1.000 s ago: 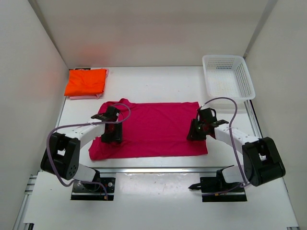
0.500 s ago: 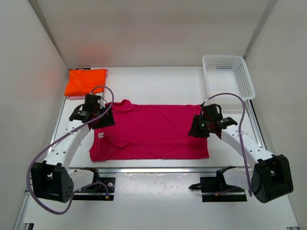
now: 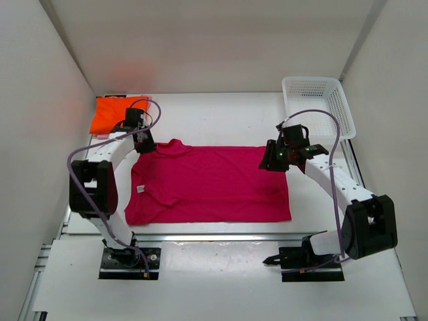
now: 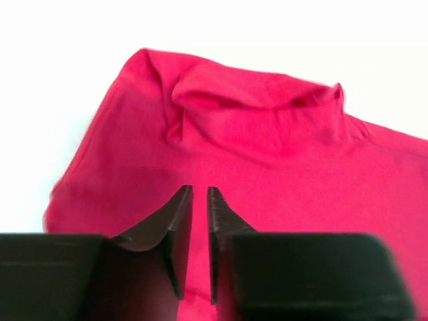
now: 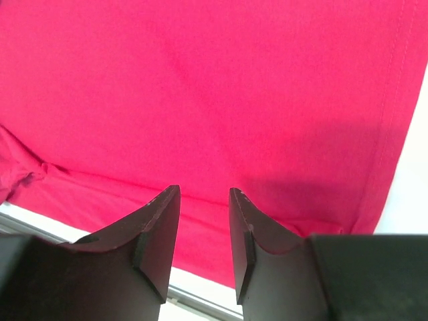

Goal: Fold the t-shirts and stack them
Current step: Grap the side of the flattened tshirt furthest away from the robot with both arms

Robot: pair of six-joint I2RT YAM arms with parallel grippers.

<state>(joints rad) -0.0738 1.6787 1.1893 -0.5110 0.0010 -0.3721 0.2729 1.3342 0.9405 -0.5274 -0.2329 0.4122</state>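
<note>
The deep magenta t-shirt (image 3: 207,184) lies spread flat in the middle of the table. The bright orange shirt (image 3: 112,114) lies folded at the back left, and a sliver of light pink shirt (image 3: 100,136) shows under it. My left gripper (image 3: 144,145) hovers over the magenta shirt's back left shoulder. In the left wrist view (image 4: 199,189) its jaws stand a narrow gap apart, with nothing between them and the sleeve ahead. My right gripper (image 3: 271,161) is over the shirt's back right corner. It is open and empty above the fabric (image 5: 204,190).
A white mesh basket (image 3: 317,107) stands at the back right, just behind the right arm. White walls enclose the table on the left, back and right. The table's metal front edge (image 3: 214,235) runs just below the shirt.
Both grippers have moved from the shirt's middle sides toward the back, to its far corners. The magenta shirt lies slightly flatter; a small crease remains at its left.
</note>
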